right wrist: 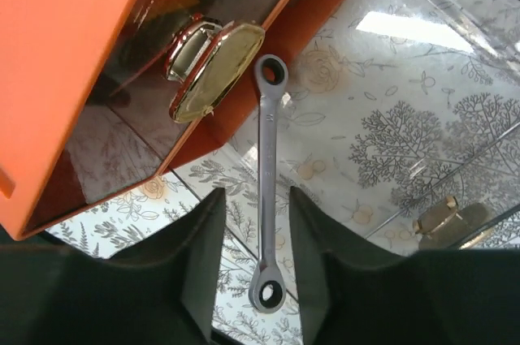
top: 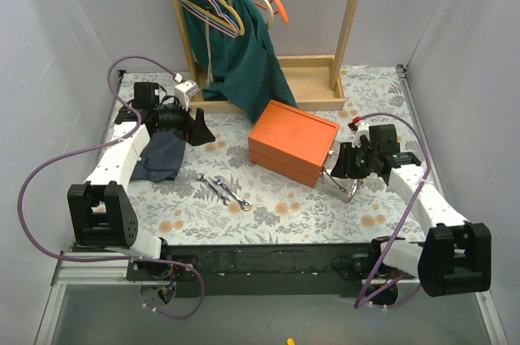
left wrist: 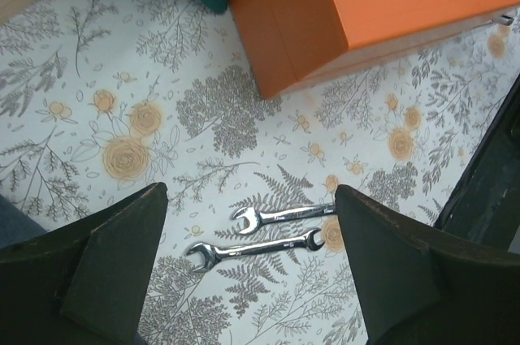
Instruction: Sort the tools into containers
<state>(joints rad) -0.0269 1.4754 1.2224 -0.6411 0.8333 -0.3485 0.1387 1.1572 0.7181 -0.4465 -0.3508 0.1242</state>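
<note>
Two silver wrenches (top: 223, 189) lie side by side on the floral cloth; in the left wrist view they are the longer one (left wrist: 253, 248) and the shorter one (left wrist: 280, 215). My left gripper (left wrist: 250, 199) is open and empty, high above them, and in the top view it (top: 199, 130) sits left of the orange box (top: 292, 140). My right gripper (right wrist: 256, 199) is open at the box's right end, over a pulled-out clear drawer (right wrist: 422, 77). A silver ring wrench (right wrist: 267, 174) lies between its fingers with a gap on each side. Pliers and the yellow-handled tool are out of view.
A wooden clothes rack (top: 309, 85) with coloured hangers and a green garment (top: 236, 45) stands at the back. A dark blue cloth (top: 158, 158) lies under the left arm. A brass-coloured fitting (right wrist: 213, 69) shows inside the box opening.
</note>
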